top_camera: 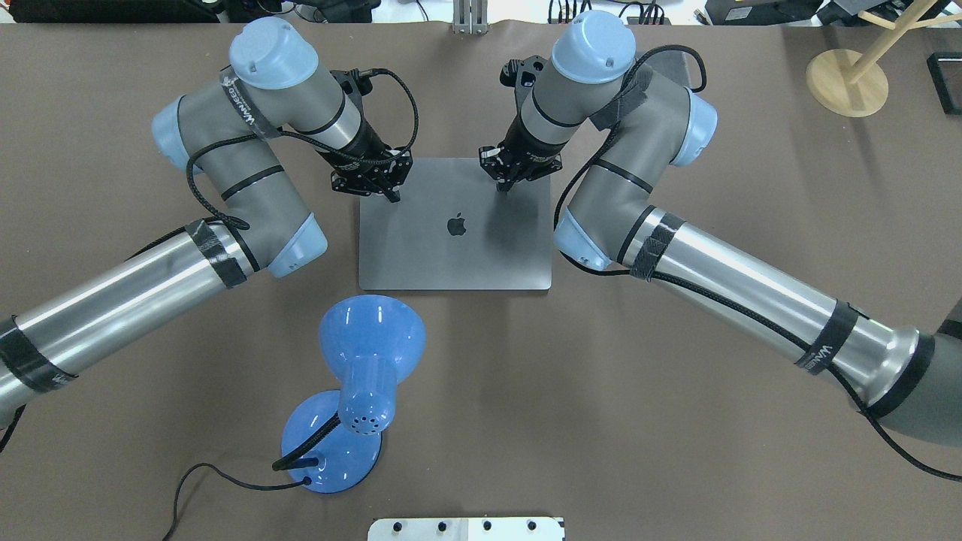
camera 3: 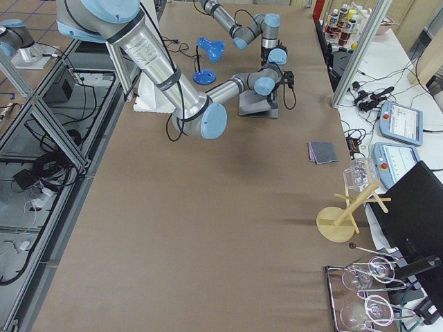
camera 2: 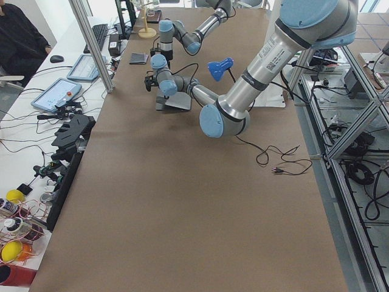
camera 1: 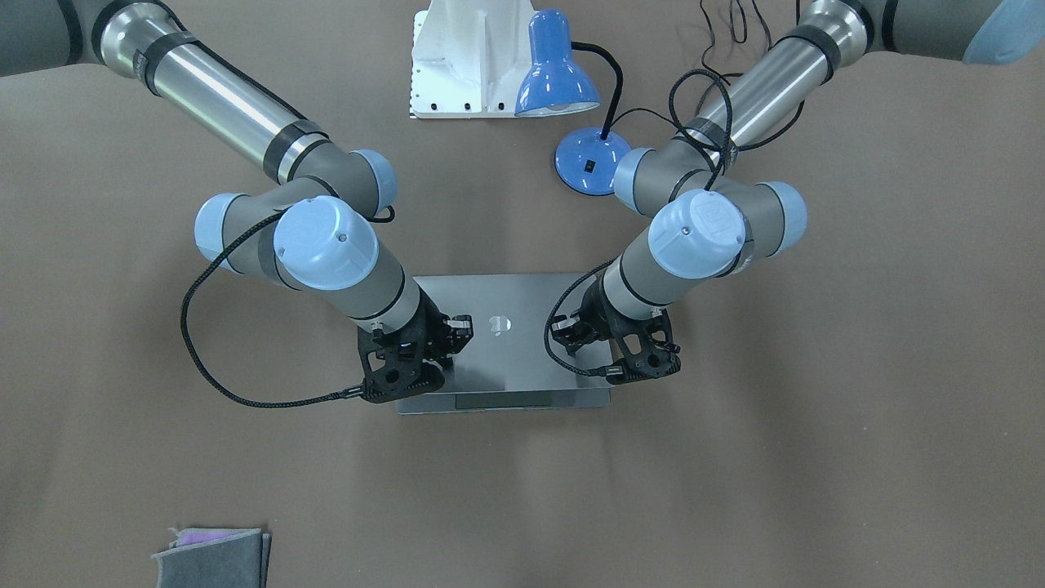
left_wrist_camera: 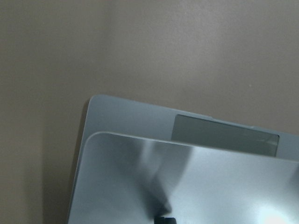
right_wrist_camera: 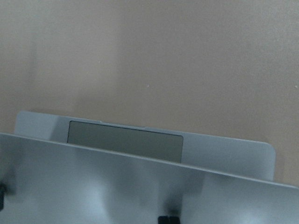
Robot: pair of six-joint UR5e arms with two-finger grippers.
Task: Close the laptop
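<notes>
The space-grey laptop [top_camera: 451, 248] lies in the middle of the table, its lid with the dark apple logo folded down almost flat. In the wrist views the lid [left_wrist_camera: 187, 186] still stands a little above the base, and the trackpad [right_wrist_camera: 124, 140] shows past its edge. My left gripper [top_camera: 392, 197] is shut, its tip on the lid's far left corner. My right gripper [top_camera: 502, 186] is shut, its tip on the lid's far edge right of the logo. The keys and screen are hidden.
A blue desk lamp [top_camera: 368, 361] with a black cord stands on the robot's side of the laptop. A white mount plate [camera 1: 457, 57] is behind it. A folded grey cloth [camera 1: 212, 555] lies at the far table edge. A wooden stand [top_camera: 845, 81] is at the far right.
</notes>
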